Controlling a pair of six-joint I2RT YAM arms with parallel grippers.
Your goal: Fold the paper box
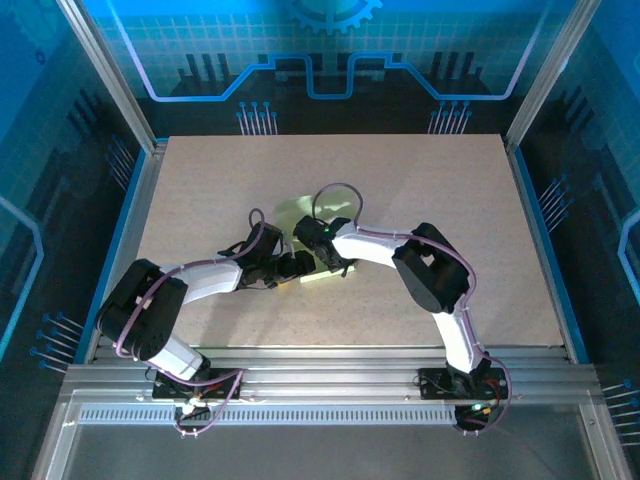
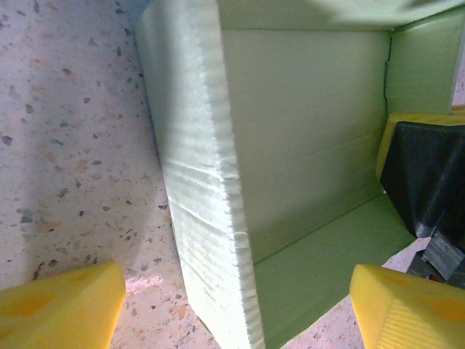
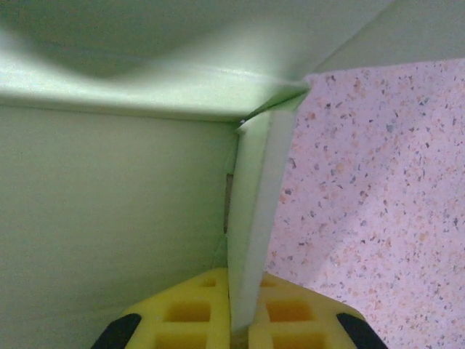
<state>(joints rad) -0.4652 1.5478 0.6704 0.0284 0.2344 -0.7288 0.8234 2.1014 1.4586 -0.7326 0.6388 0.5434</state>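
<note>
The paper box is pale lime-green card, partly folded, lying at the middle of the table between my two grippers. In the left wrist view its upright wall stands edge-on, with the inner panels behind it. My left gripper is open, and its yellow fingertips stand wide on either side of that wall without touching it. My right gripper is shut on a thin upright flap of the box, pinched between its yellow pads. The right gripper also shows at the box's far side.
The speckled beige tabletop lies open around the box. Metal frame rails run along the near edge, and blue enclosure walls stand behind and at both sides.
</note>
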